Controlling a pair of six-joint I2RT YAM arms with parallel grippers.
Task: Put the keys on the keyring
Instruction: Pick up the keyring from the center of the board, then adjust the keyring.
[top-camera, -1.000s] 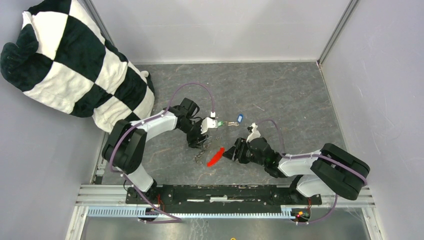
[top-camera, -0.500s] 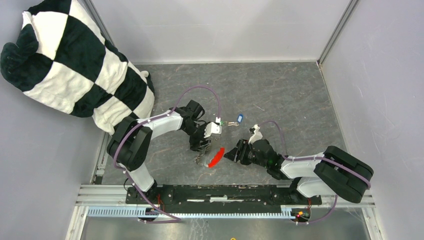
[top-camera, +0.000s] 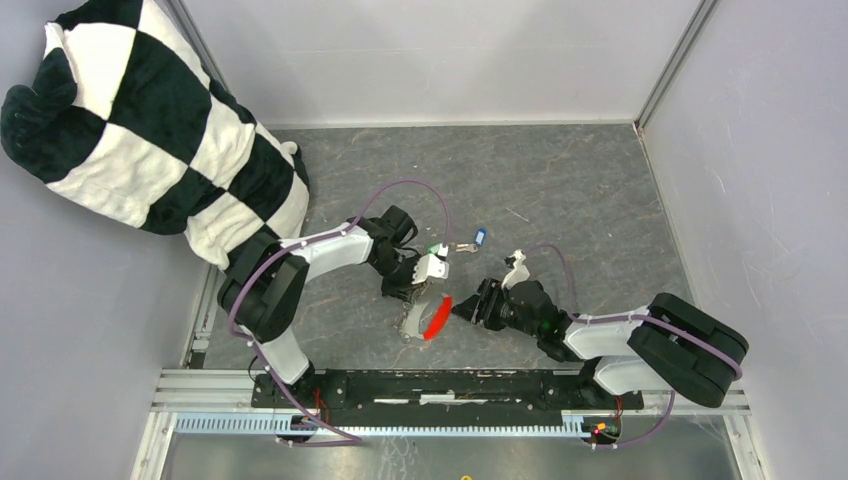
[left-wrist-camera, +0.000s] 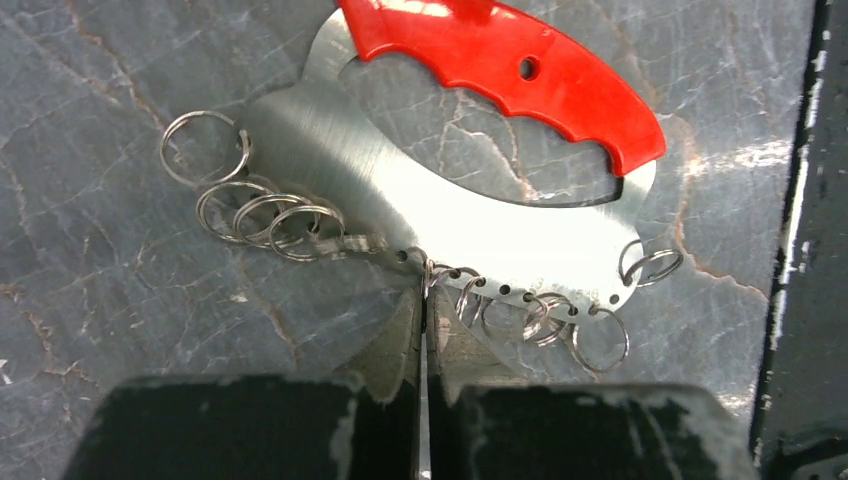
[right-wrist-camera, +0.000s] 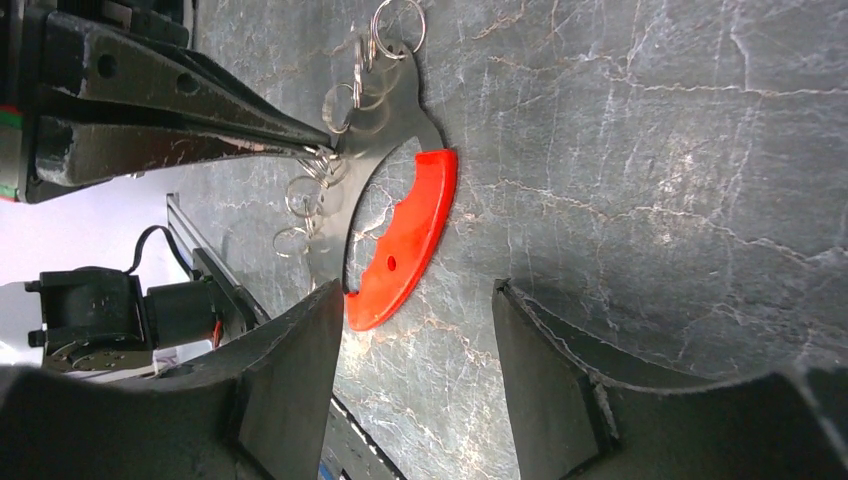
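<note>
The keyring (left-wrist-camera: 450, 215) is a flat silver plate with a red plastic grip (left-wrist-camera: 500, 60) and several small split rings along its edge. It lies on the dark table. My left gripper (left-wrist-camera: 422, 292) is shut, and its tips pinch a small ring at the plate's left edge. From above, the left gripper (top-camera: 415, 297) sits just left of the red grip (top-camera: 436, 318). My right gripper (right-wrist-camera: 415, 300) stands open just right of the red grip (right-wrist-camera: 405, 240), with nothing between its fingers. The keys lie farther back, one with a blue head (top-camera: 480, 237) and one with a green head (top-camera: 437, 247).
A big black-and-white checkered cushion (top-camera: 150, 120) fills the back left corner. Grey walls close in the table at the back and right. A metal rail (top-camera: 450, 385) carrying both arm bases runs along the near edge.
My left gripper has swung away from the keys toward the near side and shut on the keyring. The red grip has turned a little. The right gripper has edged slightly right and stayed open.
</note>
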